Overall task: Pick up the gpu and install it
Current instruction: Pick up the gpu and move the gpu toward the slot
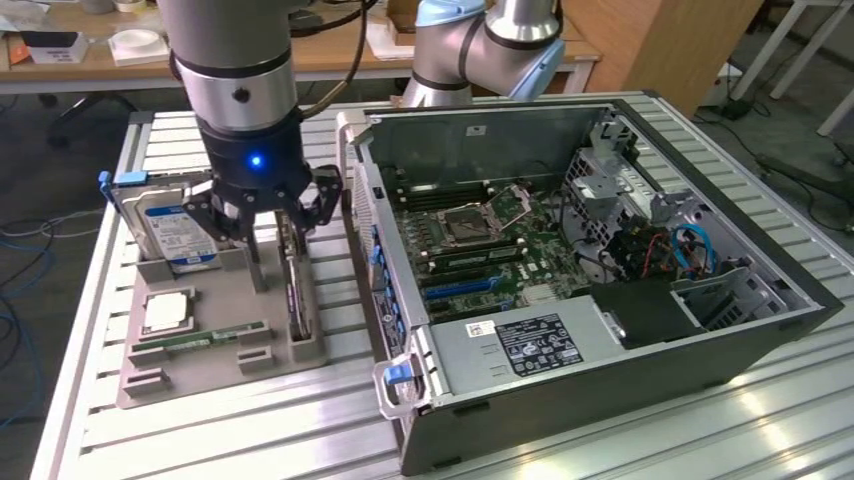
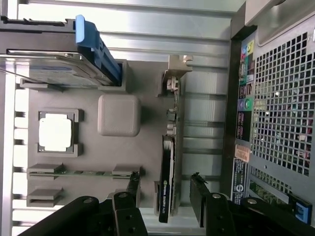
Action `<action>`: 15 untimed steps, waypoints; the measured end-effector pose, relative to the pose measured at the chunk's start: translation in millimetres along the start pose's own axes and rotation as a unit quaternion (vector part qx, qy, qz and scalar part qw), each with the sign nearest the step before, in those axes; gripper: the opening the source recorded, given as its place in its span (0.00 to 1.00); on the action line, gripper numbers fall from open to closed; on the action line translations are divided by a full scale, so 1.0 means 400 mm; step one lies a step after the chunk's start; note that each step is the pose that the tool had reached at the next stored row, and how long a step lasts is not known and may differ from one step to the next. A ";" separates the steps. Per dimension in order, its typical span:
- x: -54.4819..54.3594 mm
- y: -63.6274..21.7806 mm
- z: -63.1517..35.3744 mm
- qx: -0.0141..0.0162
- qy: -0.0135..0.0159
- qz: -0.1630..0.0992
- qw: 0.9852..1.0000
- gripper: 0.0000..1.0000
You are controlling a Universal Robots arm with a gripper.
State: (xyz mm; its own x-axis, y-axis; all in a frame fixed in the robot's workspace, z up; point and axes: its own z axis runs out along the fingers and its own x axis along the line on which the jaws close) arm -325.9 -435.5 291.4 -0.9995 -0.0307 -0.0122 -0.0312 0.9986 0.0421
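The gripper (image 1: 271,222), jaws spread wide, hangs over the gpu (image 2: 169,172), which stands on edge in a slot of the grey parts tray (image 1: 200,375) beside the open computer case (image 1: 641,300). The fingers (image 2: 133,186) straddle the card without touching it; a skewed closure could tilt it and jam it in its slot.

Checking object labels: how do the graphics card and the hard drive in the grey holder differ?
The graphics card is thin and dark; the hard drive is thicker, with a blue label. The open gripper straddles the graphics card; the hard drive stands apart. Both stand on edge in the grey holder.
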 end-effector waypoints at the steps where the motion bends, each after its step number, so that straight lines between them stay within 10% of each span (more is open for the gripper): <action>1: 0.000 0.000 0.004 0.000 0.000 0.002 1.000 0.53; 15: 0.001 -0.007 0.046 0.001 -0.002 0.026 1.000 0.53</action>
State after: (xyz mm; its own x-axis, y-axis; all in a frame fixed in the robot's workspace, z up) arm -326.0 -437.5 272.7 -0.9997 0.0216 -0.0136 0.0211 0.9990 0.0398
